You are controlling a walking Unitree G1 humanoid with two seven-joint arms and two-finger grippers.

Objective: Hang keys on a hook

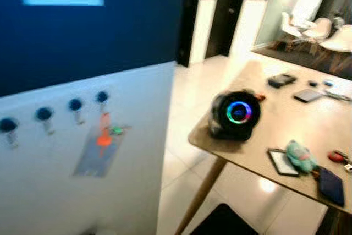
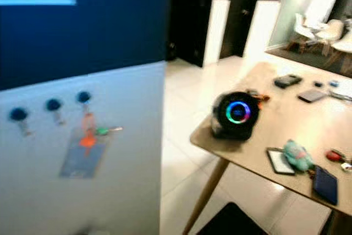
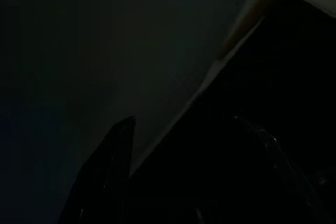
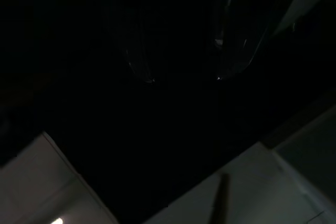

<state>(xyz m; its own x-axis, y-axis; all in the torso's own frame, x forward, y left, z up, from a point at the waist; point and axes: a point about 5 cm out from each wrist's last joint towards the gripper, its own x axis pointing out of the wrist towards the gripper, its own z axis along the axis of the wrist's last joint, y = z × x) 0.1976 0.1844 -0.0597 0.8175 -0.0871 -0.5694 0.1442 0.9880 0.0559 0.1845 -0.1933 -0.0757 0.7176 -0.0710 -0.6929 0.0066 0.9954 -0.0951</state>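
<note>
Four dark hooks [image 1: 44, 115] sit in a row on the pale lower wall panel [image 1: 82, 191], below a dark blue upper wall. The keys [image 1: 104, 136], on an orange tag with a green piece beside it, hang from the rightmost hook [image 1: 102, 97], against the panel. To the right, the wooden worktop [image 1: 308, 130] carries a round black speaker [image 1: 236, 115] with a lit coloured ring, a teal plush toy [image 1: 300, 157], a dark pouch [image 1: 331, 186] and several small dark devices. The head views are blurred. Both wrist views are very dark: the left hand [image 3: 173, 171] and right hand [image 4: 186, 61] hang low in shade; whether their fingers are apart or together cannot be told.
</note>
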